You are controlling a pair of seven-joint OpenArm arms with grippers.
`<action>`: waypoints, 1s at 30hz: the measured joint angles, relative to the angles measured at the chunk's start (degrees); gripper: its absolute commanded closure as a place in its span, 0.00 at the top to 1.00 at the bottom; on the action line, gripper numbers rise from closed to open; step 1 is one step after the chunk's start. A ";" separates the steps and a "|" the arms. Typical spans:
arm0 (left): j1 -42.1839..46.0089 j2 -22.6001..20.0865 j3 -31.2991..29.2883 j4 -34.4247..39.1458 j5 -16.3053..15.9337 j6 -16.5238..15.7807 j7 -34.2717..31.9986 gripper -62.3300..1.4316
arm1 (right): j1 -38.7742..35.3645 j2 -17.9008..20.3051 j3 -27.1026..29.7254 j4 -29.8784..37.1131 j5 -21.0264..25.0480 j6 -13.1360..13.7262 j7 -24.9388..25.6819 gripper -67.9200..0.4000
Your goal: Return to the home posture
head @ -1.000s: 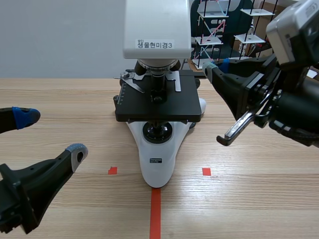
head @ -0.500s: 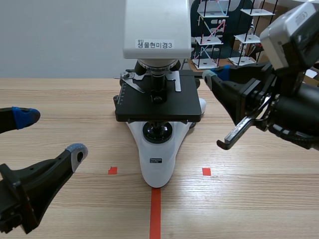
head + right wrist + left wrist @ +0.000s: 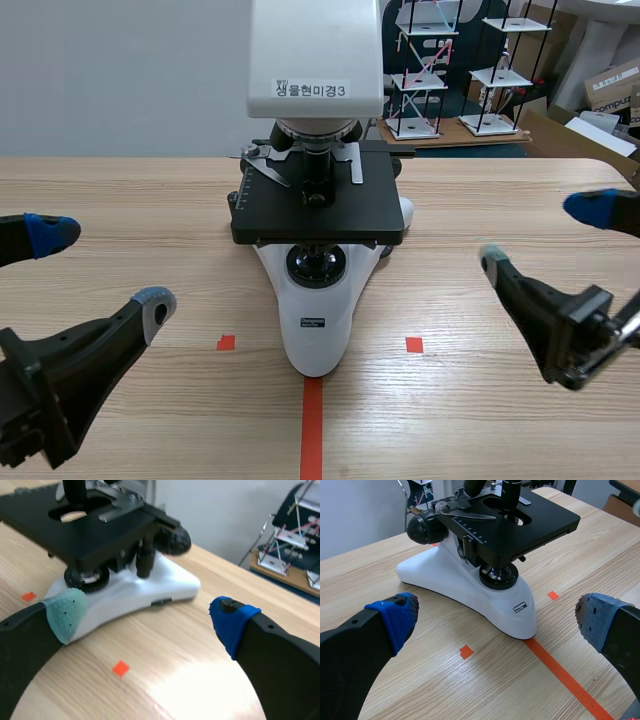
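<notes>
At desk centre: 1 microscope (image 3: 318, 250), white base and black stage, is standing upright on the wooden desk (image 3: 120, 190) and serving as landmark for every entry below.

Item 1, left pincer (image 3: 100, 270): is hanging low to the left of the microscope base, well apart from it, with 2 fingers spread wide and nothing between the pads.

Item 2, right pincer (image 3: 545, 235): is hanging low to the right of the microscope base, also apart from it, with 2 fingers spread wide and gripping nothing.

Step in hand, as judged: the 2 arms are looking roughly mirrored about the microscope, so the home posture is probably close.

Handling notes:
- Any travel left should be going outward and back from the microscope, never across its stage.
- The focus knobs (image 3: 422, 528) are sticking out at the microscope's sides, so the fingertips should be passing wide of them.
- Pads should be riding above the desk, not dragging on it.
- A slow finish is helping both arms end level with each other.
</notes>
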 measured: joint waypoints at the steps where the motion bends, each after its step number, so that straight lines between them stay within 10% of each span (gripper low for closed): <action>1: 0.00 0.00 0.00 0.00 0.00 0.00 -0.02 1.00 | -1.77 0.02 1.36 0.07 0.46 0.00 0.61 0.87; 13: 0.00 -0.02 0.00 0.00 0.00 0.00 -0.50 1.00 | -18.75 1.14 12.87 8.50 4.76 2.86 5.42 0.88; 30: 0.00 -0.02 0.00 0.00 0.00 0.00 -0.66 1.00 | -23.74 1.14 13.49 12.37 4.04 3.41 5.42 0.88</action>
